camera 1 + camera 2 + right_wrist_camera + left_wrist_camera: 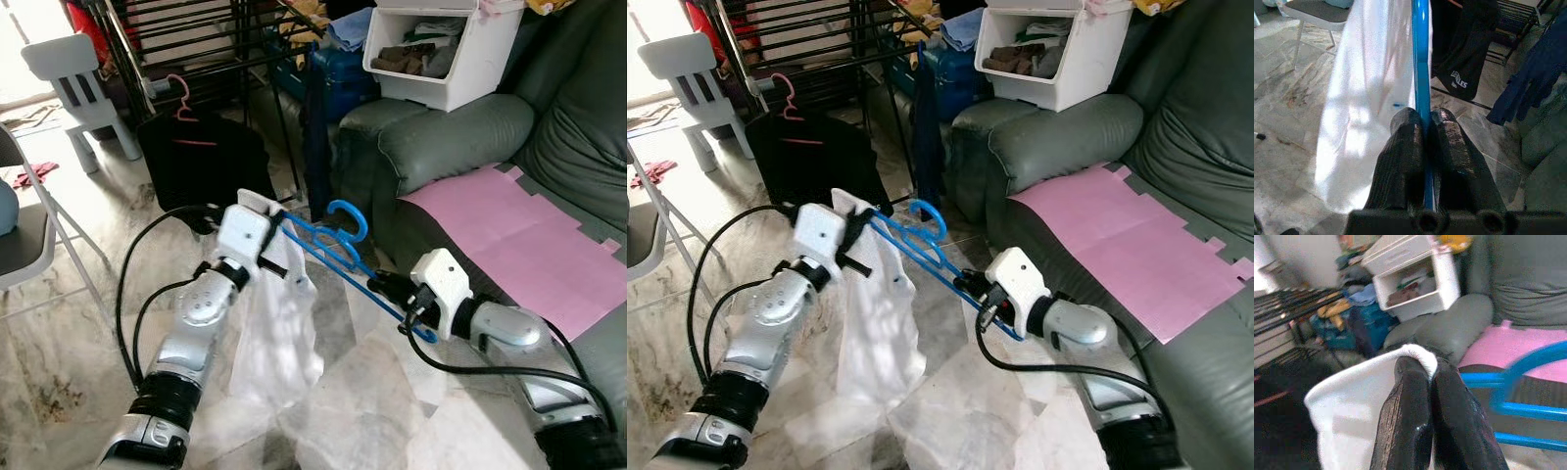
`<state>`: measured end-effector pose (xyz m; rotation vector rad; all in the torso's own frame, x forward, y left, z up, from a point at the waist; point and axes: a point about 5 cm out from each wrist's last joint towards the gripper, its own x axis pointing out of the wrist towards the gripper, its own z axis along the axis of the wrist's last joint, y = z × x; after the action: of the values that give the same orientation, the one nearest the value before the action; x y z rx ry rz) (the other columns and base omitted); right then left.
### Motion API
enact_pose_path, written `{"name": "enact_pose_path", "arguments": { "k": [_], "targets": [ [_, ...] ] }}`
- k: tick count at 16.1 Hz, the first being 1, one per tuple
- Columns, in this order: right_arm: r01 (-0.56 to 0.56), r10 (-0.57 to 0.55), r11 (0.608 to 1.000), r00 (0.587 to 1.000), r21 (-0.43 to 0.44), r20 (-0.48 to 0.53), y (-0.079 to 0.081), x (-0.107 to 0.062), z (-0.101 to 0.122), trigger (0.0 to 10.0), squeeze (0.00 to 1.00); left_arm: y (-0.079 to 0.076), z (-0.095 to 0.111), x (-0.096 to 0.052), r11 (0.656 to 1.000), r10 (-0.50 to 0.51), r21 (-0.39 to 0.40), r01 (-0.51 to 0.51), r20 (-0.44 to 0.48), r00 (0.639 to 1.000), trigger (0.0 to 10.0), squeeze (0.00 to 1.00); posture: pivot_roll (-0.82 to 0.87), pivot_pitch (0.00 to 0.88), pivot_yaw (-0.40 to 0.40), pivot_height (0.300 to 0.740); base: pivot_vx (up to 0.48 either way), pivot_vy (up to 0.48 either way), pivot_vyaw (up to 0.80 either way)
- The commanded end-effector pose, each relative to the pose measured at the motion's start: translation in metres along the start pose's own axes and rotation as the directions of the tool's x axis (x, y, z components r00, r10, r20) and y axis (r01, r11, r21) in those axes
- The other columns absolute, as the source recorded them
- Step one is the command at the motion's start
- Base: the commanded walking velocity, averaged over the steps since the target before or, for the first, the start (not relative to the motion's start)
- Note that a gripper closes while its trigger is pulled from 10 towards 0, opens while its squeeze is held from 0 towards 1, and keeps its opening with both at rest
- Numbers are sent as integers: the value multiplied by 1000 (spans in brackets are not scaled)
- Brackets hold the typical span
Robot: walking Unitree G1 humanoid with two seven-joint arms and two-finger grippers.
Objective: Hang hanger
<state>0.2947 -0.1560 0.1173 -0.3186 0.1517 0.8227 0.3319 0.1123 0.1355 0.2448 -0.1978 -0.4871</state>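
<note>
Left eye view, upper left: black drying rack (196,39), pink hanger on dark garment. Centre left: left hand (277,217) pinched shut on white garment (274,333), thin, limp, likely slippery. Centre: blue hanger (338,245), stiff light plastic, hook up; best held by bar. Centre right: right hand (384,286) clamped on bar. Right: grey sofa (460,137), pink mat.

- We take the grey sofa (460,147) as landmark; a pink mat (529,240) lies on its seat.
- A white bin (446,54) of clothes sits on its armrest.
- A small white chair (83,88) stands well apart from it, beyond the black garment (201,162) on a pink hanger (181,103).
</note>
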Motion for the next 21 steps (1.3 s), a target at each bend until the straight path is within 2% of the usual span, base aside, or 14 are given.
{"name": "enact_pose_path", "arguments": {
  "k": [1, 3, 4, 7, 9, 10, 11, 12, 13, 17, 19, 20, 21],
  "targets": [
    [25, -24, 1000, 1000, -7, 14, -1, 10, 6, 10000, 0, -11, 11, 1, 995, -85, 57, 81, 57, 995, 0, 0, -164, 0, 44, 740, 0, 0, 0],
    [58, -58, 998, 998, 7, 22, -4, 15, 8, 10000, 0, -22, 14, 1, 989, -145, 51, 141, 68, 987, 0, 0, -164, 0, 44, 740, 0, 0, 0],
    [86, -87, 996, 995, 18, 39, -7, 20, 12, 10000, 0, -38, 16, -1, 967, -250, 66, 246, 72, 966, 0, 0, -162, 0, 44, 740, 0, 0, 0],
    [110, -113, 993, 992, 37, 65, -11, 25, 18, 10000, 0, -61, 17, -9, 913, -405, 90, 398, 64, 912, 0, 0, -162, 0, 40, 740, 0, 0, 0],
    [117, -121, 992, 990, 44, 77, -12, 27, 20, 10000, 0, -68, 17, -13, 899, -435, 76, 431, 63, 898, 0, 0, -162, 0, 40, 740, 0, 0, 0],
    [125, -130, 991, 987, 53, 97, -13, 28, 22, 10000, 0, -69, 13, -15, 903, -429, 55, 426, 50, 902, 0, 0, -162, 0, 36, 740, 0, 0, 0],
    [121, -128, 991, 984, 63, 127, -13, 28, 25, 10000, 0, -66, 5, -17, 917, -399, 24, 398, 18, 917, 8980, 0, -164, 0, 35, 740, 0, 0, 0],
    [106, -117, 992, 980, 72, 160, -12, 26, 29, 10000, 0, -63, 1, -18, 926, -378, -19, 378, -1, 926, 10000, 1000, -164, 0, 34, 740, 0, 0, 0],
    [89, -102, 993, 978, 78, 183, -10, 25, 31, 10000, 0, -61, 0, -19, 926, -378, -22, 378, -9, 926, 10000, 1000, -166, 0, 34, 740, 0, 0, 0],
    [52, -61, 997, 974, 48, 217, -3, 14, 30, 10000, 0, -63, 0, -20, 904, -423, 49, 424, -30, 906, 10000, 1000, -170, 0, 36, 740, 0, 0, 0],
    [5, -14, 999, 976, 40, 218, 0, 8, 27, 10000, 0, -66, 3, -23, 879, -473, 60, 473, -25, 881, 10000, 1000, -169, 0, 39, 740, 0, 0, 0],
    [-73, 60, 996, 976, 58, 211, 3, -1, 23, 10000, 0, -63, 8, -27, 862, -500, 91, 499, -15, 866, 10000, 1000, -169, 0, 43, 740, 0, 0, 0],
    [-95, 80, 993, 975, 64, 209, 4, -3, 22, 10000, 0, -59, 10, -28, 862, -498, 107, 496, -15, 867, 10000, 1000, -169, 0, 43, 740, 0, 0, 0]
  ]
}}
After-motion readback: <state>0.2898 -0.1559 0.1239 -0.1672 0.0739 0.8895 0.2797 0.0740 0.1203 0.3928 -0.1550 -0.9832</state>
